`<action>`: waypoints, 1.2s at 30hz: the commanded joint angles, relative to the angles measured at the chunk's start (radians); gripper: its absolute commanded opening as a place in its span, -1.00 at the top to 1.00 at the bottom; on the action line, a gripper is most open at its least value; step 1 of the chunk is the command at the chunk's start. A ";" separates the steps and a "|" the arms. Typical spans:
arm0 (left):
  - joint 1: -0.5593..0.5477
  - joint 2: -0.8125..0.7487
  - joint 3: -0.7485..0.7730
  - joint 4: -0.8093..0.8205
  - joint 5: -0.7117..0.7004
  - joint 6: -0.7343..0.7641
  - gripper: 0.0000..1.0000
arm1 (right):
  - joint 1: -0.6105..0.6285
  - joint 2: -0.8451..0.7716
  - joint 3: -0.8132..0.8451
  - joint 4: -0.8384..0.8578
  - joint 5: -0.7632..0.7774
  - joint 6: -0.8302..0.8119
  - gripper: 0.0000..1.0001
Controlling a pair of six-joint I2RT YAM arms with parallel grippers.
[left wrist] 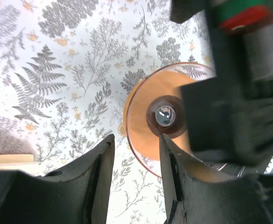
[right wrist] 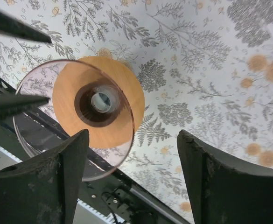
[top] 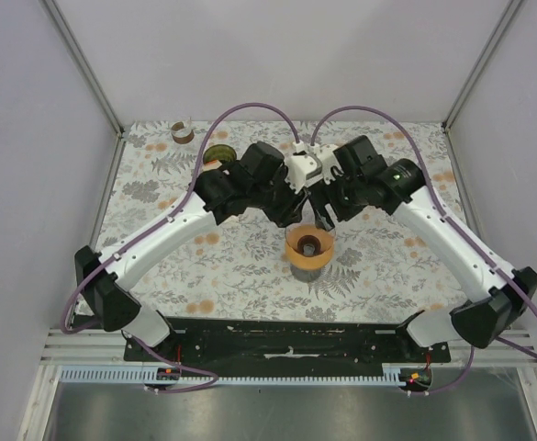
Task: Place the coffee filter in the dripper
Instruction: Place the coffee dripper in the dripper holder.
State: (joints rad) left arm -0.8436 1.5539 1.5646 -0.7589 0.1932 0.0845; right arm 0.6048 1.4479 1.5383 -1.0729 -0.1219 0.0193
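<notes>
The fingers of the left gripper are parted, with nothing gripped between them. Those of the right gripper are spread wider and are likewise empty. Beneath both, an orange collar is seated around the clear dripper, which is set near the middle of the fern-patterned table.

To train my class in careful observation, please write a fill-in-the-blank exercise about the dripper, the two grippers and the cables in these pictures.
1. The left gripper and the right gripper both hang over the ___.
2. The right gripper's jaws are ___, holding nothing.
3. The looping cables are ___ in colour.
Missing words: dripper; open; purple.
</notes>
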 commanded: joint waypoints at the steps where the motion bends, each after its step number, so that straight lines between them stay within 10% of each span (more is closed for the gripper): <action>1: 0.024 -0.048 0.034 -0.016 0.034 0.014 0.01 | 0.003 -0.135 0.071 0.027 0.012 -0.131 -0.64; 12: 0.029 0.005 -0.018 0.032 0.054 -0.068 0.05 | 0.115 -0.501 -0.414 0.409 -0.447 -0.626 -0.35; 19: 0.029 0.032 -0.032 0.047 0.055 -0.063 0.09 | 0.145 -0.466 -0.472 0.410 -0.364 -0.768 -0.32; 36: 0.029 0.087 -0.021 0.036 0.049 -0.031 0.42 | 0.150 -0.334 -0.503 0.268 -0.364 -0.906 0.69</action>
State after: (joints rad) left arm -0.8192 1.6409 1.5242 -0.7250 0.2417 0.0452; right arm 0.7513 1.0904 1.0519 -0.7628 -0.4973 -0.8501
